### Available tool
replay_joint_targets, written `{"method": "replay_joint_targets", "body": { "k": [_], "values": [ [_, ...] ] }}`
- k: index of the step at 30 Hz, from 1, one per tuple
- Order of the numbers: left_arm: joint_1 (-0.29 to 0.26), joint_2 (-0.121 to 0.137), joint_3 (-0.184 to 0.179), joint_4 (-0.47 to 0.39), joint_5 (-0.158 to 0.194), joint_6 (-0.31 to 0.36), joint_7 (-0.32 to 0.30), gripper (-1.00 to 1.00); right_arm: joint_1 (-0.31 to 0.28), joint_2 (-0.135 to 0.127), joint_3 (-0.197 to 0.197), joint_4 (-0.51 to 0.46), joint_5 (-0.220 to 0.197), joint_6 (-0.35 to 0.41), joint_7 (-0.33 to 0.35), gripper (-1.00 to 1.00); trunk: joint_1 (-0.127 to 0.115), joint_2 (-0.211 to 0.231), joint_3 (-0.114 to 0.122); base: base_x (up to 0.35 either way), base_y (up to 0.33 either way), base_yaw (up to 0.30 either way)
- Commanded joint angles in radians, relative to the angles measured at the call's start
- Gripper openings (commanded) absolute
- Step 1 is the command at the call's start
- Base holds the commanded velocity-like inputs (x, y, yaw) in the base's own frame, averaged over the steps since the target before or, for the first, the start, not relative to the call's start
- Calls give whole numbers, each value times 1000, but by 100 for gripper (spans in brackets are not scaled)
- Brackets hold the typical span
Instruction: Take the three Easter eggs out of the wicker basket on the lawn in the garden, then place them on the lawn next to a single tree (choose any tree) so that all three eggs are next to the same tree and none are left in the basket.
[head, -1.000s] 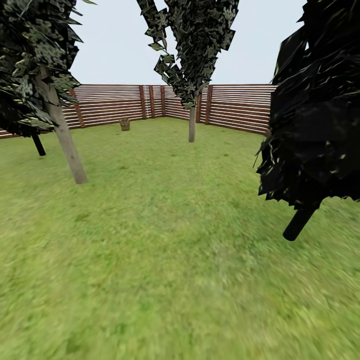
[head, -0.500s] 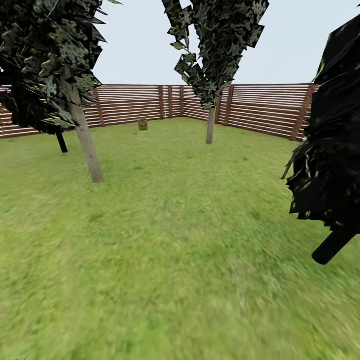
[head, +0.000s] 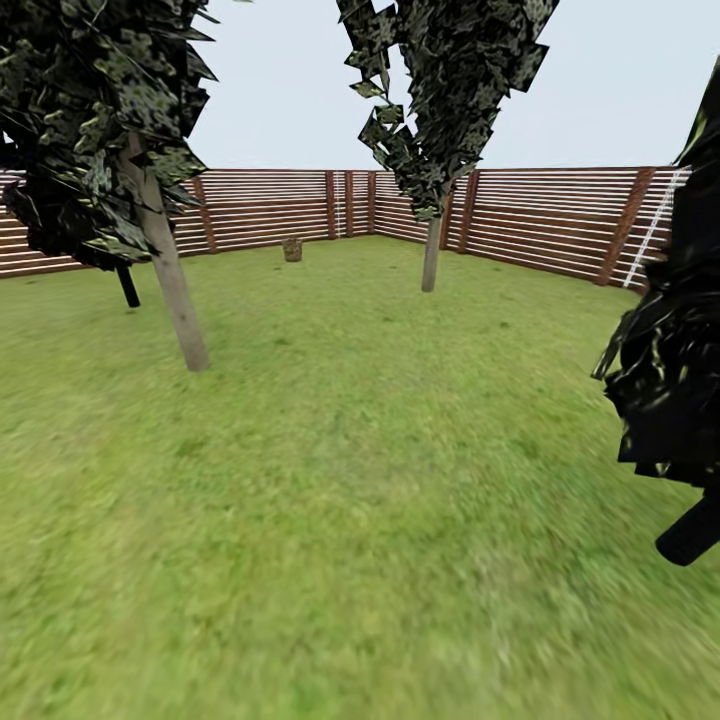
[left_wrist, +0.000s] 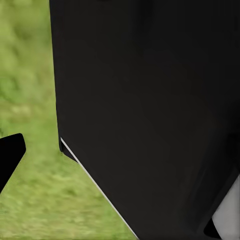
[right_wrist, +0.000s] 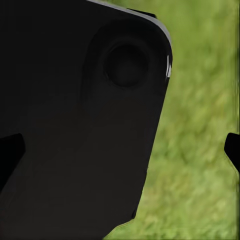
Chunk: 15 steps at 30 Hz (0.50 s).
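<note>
Head view: the lawn stretches to a brown slatted fence that encloses the garden. The wicker basket stands far off on the grass, just before the fence corner; it is too small to tell what it holds. A tree with a pale trunk rises at the left, a second pale-trunked tree stands right of the basket, and a dark cypress fills the right edge.

Left wrist view: a large black body of the robot blocks most of the frame, with grass beside it; a dark fingertip shows at the edge, but the gripper's spread cannot be told.

Right wrist view: a black housing covers the near side; dark fingertips appear at both edges over grass, probably held apart.
</note>
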Motion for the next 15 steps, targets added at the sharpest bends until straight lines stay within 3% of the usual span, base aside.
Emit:
{"method": "replay_joint_targets", "body": {
  "k": [1,15],
  "values": [
    [0,0,8,-1,0,1,1,100,-1,-3,4,0,7,-2,-1,100,1,0,-1,331,0,0],
    [0,0,8,-1,0,1,1,100,-1,0,5,0,7,-2,-1,100,1,0,-1,331,0,0]
  ]
}}
